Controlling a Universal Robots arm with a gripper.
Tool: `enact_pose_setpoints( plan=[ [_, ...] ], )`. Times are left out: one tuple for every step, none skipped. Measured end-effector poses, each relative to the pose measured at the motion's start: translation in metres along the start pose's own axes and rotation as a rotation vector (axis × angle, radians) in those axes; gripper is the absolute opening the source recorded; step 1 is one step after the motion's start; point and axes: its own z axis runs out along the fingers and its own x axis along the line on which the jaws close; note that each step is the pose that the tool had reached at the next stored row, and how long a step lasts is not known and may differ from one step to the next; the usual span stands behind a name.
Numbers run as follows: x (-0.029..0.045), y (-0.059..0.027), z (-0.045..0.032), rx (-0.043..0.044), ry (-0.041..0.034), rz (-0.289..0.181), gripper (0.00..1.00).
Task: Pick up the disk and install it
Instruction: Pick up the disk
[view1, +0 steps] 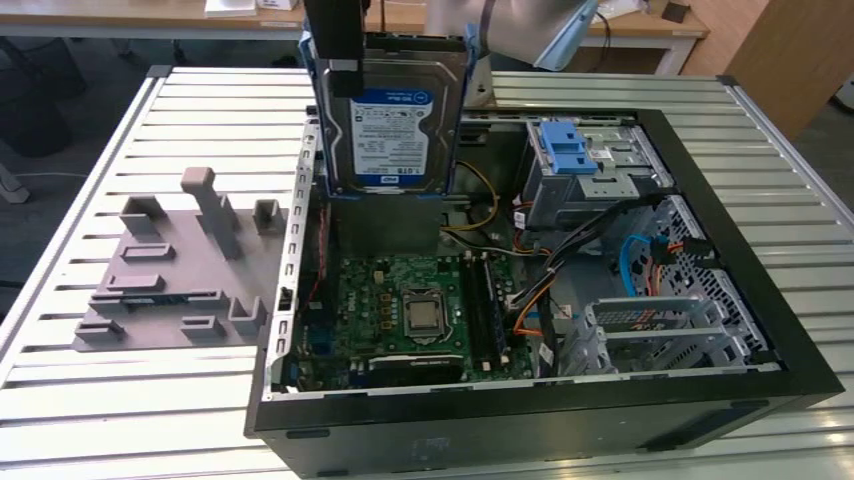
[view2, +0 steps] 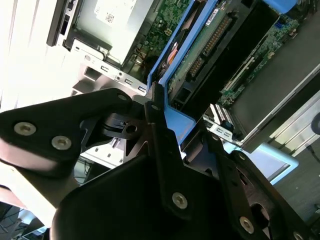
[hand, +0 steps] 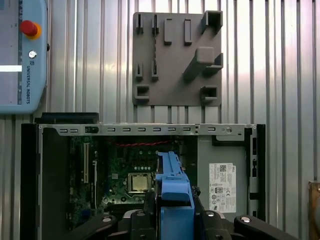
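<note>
The disk (view1: 394, 120) is a silver hard drive with a blue-and-white label and blue plastic rails. It hangs upright in the air over the back of the open computer case (view1: 534, 400). My gripper (view1: 350, 70) is shut on its upper end, with a black finger lying across the label side. In the second wrist view the black fingers (view2: 160, 135) clamp the blue rail, and the disk's (view2: 200, 50) green circuit board shows beyond. In the first wrist view the disk's blue rail (hand: 172, 195) stands edge-on between the fingers (hand: 150, 220), above the motherboard.
Inside the case are a motherboard (view1: 414, 310), a grey drive cage with a blue latch (view1: 581, 160), loose cables (view1: 641, 260) and a grey box with a white sticker (hand: 222, 182). A grey fixture plate (view1: 174, 270) lies on the slatted table at the exterior view's left. A pendant (hand: 22, 55) rests nearby.
</note>
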Motion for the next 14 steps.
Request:
enact_pose_setpoints(
  plan=[
    [0.0002, -0.0003, 0.0000, 0.0017, 0.0001, 0.000, 0.36],
    [0.0004, -0.0005, 0.0001, 0.0044, 0.0000, 0.000, 0.36],
    [0.0005, -0.0007, 0.0004, 0.0077, -0.0001, 0.000, 0.36],
    [0.0007, -0.0009, 0.0006, 0.0103, -0.0002, 0.000, 0.36],
    [0.0008, -0.0014, 0.0008, 0.0111, -0.0001, -0.001, 0.36],
    [0.0011, -0.0022, 0.0010, 0.0112, -0.0002, 0.000, 0.36],
    [0.0014, -0.0037, 0.0012, 0.0113, -0.0003, 0.000, 0.36],
    [0.0018, -0.0055, 0.0013, 0.0113, -0.0003, 0.000, 0.36],
    [0.0023, -0.0077, 0.0014, 0.0113, -0.0004, 0.000, 0.36],
    [0.0029, -0.0102, 0.0014, 0.0112, -0.0004, 0.000, 0.36],
    [0.0035, -0.0125, 0.0014, 0.0112, -0.0004, -0.001, 0.36],
    [0.0041, -0.0148, 0.0014, 0.0111, -0.0005, -0.001, 0.36],
    [0.0048, -0.0171, 0.0014, 0.0110, -0.0005, 0.000, 0.36],
    [0.0057, -0.0192, 0.0016, 0.0111, -0.0010, 0.000, 0.36]
  ],
)
